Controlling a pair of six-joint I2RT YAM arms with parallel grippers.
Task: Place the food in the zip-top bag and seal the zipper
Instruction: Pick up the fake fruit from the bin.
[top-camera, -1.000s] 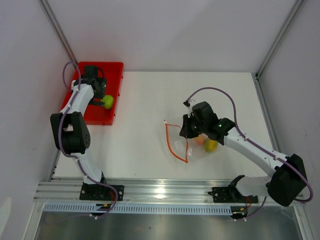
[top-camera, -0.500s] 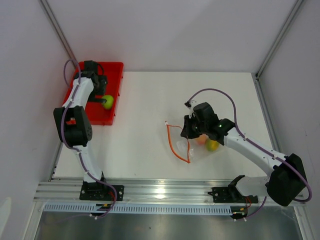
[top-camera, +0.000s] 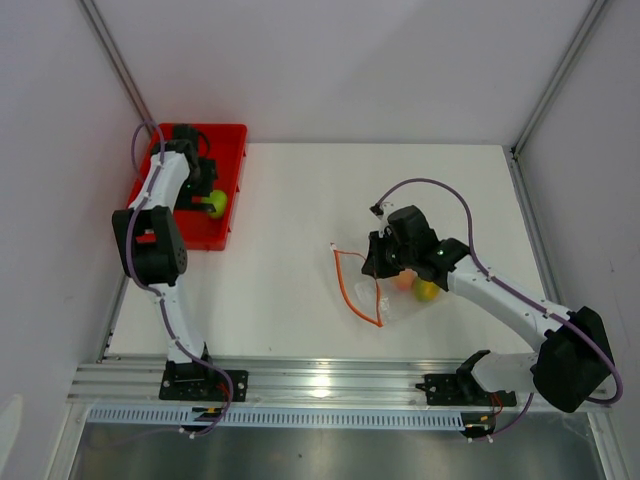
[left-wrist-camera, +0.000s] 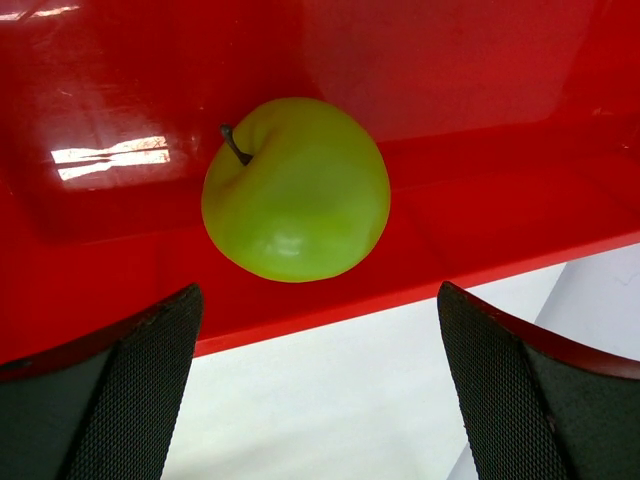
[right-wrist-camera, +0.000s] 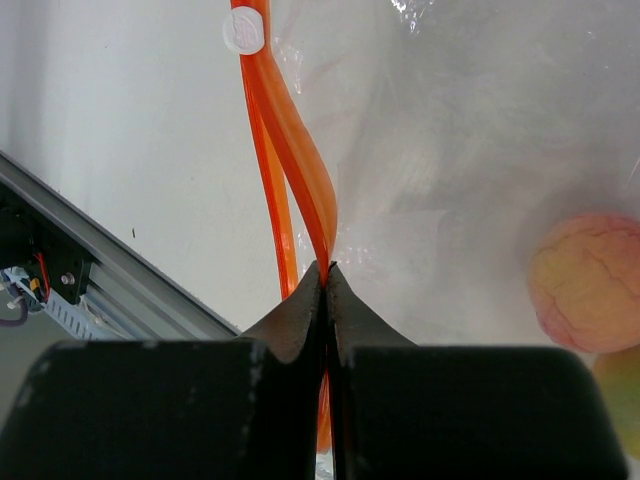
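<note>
Two wrist views: left jaws apart before green fruit (left-wrist-camera: 296, 190); right jaws pinch zipper (right-wrist-camera: 305, 160).

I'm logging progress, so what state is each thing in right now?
green fruit: in the red tray, ungripped
left gripper: open, facing the green fruit
right gripper: shut on the zipper
zipper: unsealed, strands apart
zip-top bag: open, holding pinkish-orange fruit, yellow-orange fruit

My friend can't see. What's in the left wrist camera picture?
A shiny green toy apple with a short stem lies in a red tray. The two black jaws stand wide open in the bottom corners, not touching the apple, with white table between them.
</note>
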